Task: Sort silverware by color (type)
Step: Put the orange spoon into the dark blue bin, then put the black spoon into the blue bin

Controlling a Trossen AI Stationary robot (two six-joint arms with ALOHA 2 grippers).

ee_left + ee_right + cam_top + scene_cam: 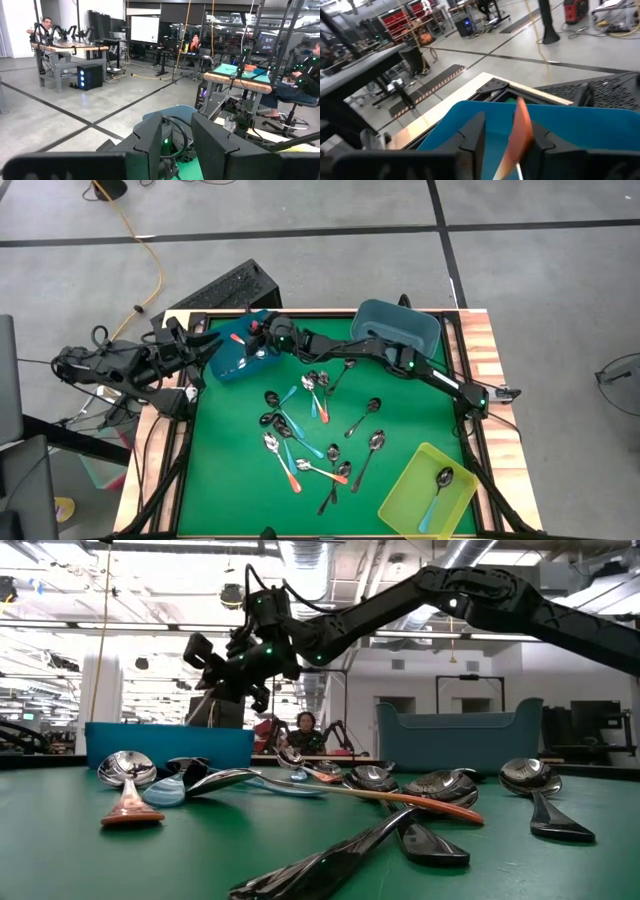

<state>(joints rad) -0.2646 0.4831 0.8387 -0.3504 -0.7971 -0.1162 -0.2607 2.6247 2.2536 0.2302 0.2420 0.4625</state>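
Note:
My right gripper (262, 334) reaches across the table's far side and hovers over the blue bin (236, 358) at the far left. It is open. An orange-handled spoon (522, 129) lies between its fingers, handle pointing forward over the bin. Most of the rest of the silverware (310, 430), with orange, light blue and dark handles, lies scattered on the green mat. One blue-handled spoon (440, 482) rests in the yellow-green bin (458, 506). My left gripper (205, 340) waits open at the blue bin's left side, nothing between its fingers (150, 142). My right gripper's fingers stand apart on either side of the orange handle (524, 120). The handle runs close along one finger (541, 141), with a clear gap to the other (476, 134). Whether the handle touches that finger, I cannot tell. The spoon is above the blue bin's inside.
A teal bin (398, 330) stands at the far right, under my right arm. The yellow-green bin sits at the near right corner. Black rails (488, 360) frame the mat. Bare green mat lies along the near left (225, 480).

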